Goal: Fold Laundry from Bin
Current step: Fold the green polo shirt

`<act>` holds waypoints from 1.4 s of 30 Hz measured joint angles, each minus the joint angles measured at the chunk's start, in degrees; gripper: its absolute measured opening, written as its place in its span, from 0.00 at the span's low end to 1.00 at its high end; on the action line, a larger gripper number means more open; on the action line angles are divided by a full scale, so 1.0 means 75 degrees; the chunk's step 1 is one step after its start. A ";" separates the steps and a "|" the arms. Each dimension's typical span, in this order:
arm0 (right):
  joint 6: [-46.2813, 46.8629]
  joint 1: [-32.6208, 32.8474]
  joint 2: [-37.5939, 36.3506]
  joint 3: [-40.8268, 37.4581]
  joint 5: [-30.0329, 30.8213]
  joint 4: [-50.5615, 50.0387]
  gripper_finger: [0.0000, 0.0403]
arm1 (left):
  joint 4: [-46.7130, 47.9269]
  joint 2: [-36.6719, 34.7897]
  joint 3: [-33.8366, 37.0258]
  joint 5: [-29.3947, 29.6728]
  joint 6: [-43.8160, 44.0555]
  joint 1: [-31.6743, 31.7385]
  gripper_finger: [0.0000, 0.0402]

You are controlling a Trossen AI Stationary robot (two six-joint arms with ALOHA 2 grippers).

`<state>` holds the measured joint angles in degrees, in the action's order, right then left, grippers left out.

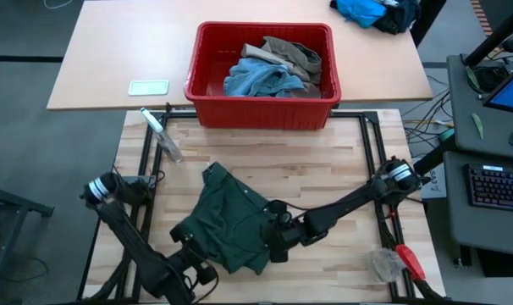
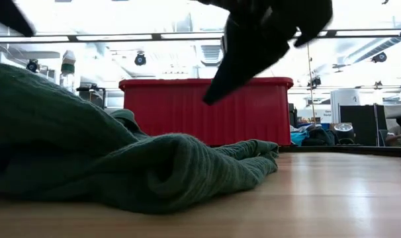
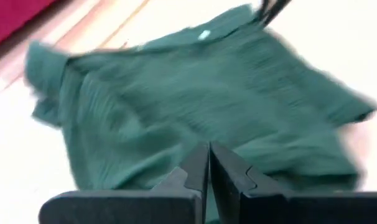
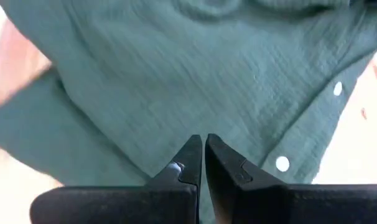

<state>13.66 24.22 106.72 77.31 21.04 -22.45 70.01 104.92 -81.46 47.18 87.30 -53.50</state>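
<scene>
Between both hands, a dark green shirt lies spread on the desk (image 1: 324, 161); left hand (image 1: 191, 261) at its near corner, right hand (image 1: 278, 240) at its side edge, each with fingers pressed together, pinching nothing visible.

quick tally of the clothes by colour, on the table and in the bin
dark green: 1, the shirt spread on the table
light blue: 1, denim in the red bin
khaki-taupe: 1, piece in the bin
total: 3 garments that show; anything buried under them is hidden
</scene>
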 joint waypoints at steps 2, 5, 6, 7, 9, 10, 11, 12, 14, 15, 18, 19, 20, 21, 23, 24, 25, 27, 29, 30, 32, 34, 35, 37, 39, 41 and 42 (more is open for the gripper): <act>-0.0139 -0.0119 -0.0068 -0.0283 0.0002 -0.0003 0.03 | -0.1073 -0.0503 0.0345 0.0037 -0.0867 0.0061 0.00; -0.0247 -0.0372 -0.0211 -0.0724 0.0025 0.0064 0.03 | -0.3187 -0.1334 0.1348 -0.0287 -0.1795 0.0209 0.00; -0.0285 -0.0467 -0.0279 -0.0885 0.0060 0.0109 0.03 | -0.3880 -0.1602 0.1798 -0.0461 -0.1870 0.0305 0.00; -0.0306 -0.0560 -0.0349 -0.1054 0.0113 0.0211 0.03 | -0.4487 -0.1858 0.2256 -0.0688 -0.1753 0.0413 0.00; -0.0316 -0.0742 -0.0478 -0.1420 0.0231 0.0489 0.03 | -0.5278 -0.2294 0.3164 -0.1331 -0.0870 0.0700 0.00; -0.0333 -0.0833 -0.0533 -0.1613 0.0265 0.0655 0.03 | -0.5478 -0.2461 0.3559 -0.1692 -0.0092 0.0830 0.00; -0.0348 -0.0916 -0.0585 -0.1804 0.0271 0.0889 0.03 | -0.5532 -0.2610 0.3910 -0.2073 0.0794 0.0963 0.00; -0.0377 -0.0989 -0.0629 -0.1992 0.0275 0.1213 0.03 | -0.5515 -0.2715 0.4221 -0.2498 0.1617 0.1065 0.00; -0.0474 -0.1120 -0.0730 -0.2353 0.0282 0.1790 0.03 | -0.5580 -0.2838 0.4681 -0.3406 0.2806 0.1158 0.01; -0.0513 -0.1175 -0.0763 -0.2518 0.0280 0.2117 0.03 | -0.5628 -0.2870 0.4857 -0.3835 0.3116 0.1155 0.03; -0.0506 -0.1333 -0.0821 -0.2919 0.0218 0.2890 0.03 | -0.5875 -0.2914 0.5085 -0.4295 0.3557 0.1135 0.09; -0.0498 -0.1363 -0.0830 -0.3000 0.0168 0.3075 0.03 | -0.5942 -0.2939 0.5084 -0.4240 0.3585 0.1139 0.11; -0.0472 -0.1373 -0.0830 -0.3064 0.0142 0.3228 0.03 | -0.5976 -0.2957 0.5074 -0.4143 0.3582 0.1144 0.14; -0.0427 -0.1380 -0.0835 -0.3105 0.0142 0.3288 0.03 | -0.5972 -0.2963 0.5044 -0.4019 0.3550 0.1160 0.17; -0.0421 -0.1377 -0.0836 -0.3117 0.0138 0.3299 0.03 | -0.5926 -0.2963 0.4972 -0.3775 0.3371 0.1203 0.23; -0.0414 -0.1373 -0.0836 -0.3117 0.0136 0.3305 0.03 | -0.5921 -0.2960 0.4953 -0.3650 0.3367 0.1217 0.26; -0.0375 -0.1365 -0.0836 -0.3117 0.0135 0.3310 0.03 | -0.5892 -0.2936 0.4950 -0.3539 0.3401 0.1246 0.29; -0.0309 -0.1363 -0.0836 -0.3117 0.0114 0.3307 0.03 | -0.5836 -0.2832 0.4979 -0.3235 0.3488 0.1286 0.36; -0.0287 -0.1365 -0.0836 -0.3107 0.0014 0.3296 0.03 | -0.5837 -0.2707 0.4979 -0.3027 0.3517 0.1366 0.42; -0.0281 -0.1365 -0.0836 -0.3103 -0.0061 0.3318 0.03 | -0.5861 -0.2648 0.4979 -0.3014 0.3518 0.1411 0.45; -0.0196 -0.1365 -0.0836 -0.3103 -0.0139 0.3316 0.03 | -0.5896 -0.2507 0.4979 -0.3013 0.3521 0.1493 0.50; -0.0127 -0.1363 -0.0836 -0.3103 -0.0233 0.3313 0.03 | -0.5932 -0.2371 0.4978 -0.2970 0.3510 0.1557 0.54; -0.0098 -0.1362 -0.0836 -0.3103 -0.0237 0.3313 0.03 | -0.5933 -0.2311 0.4967 -0.2937 0.3458 0.1591 0.56; -0.0092 -0.1348 -0.0836 -0.3103 -0.0234 0.3316 0.03 | -0.5947 -0.2191 0.4950 -0.2809 0.3422 0.1616 0.59; -0.0056 -0.1348 -0.0836 -0.3103 -0.0234 0.3315 0.03 | -0.5953 -0.2123 0.4950 -0.2642 0.3415 0.1619 0.60; 0.0003 -0.1348 -0.0836 -0.3103 -0.0232 0.3316 0.03 | -0.5976 -0.2115 0.4950 -0.2526 0.3364 0.1619 0.59; 0.0025 -0.1348 -0.0836 -0.3103 -0.0234 0.3317 0.03 | -0.5981 -0.2104 0.4950 -0.2458 0.3336 0.1610 0.57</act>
<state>13.85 14.11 100.44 54.04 19.29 2.42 25.16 89.14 -44.34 28.75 112.33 -41.43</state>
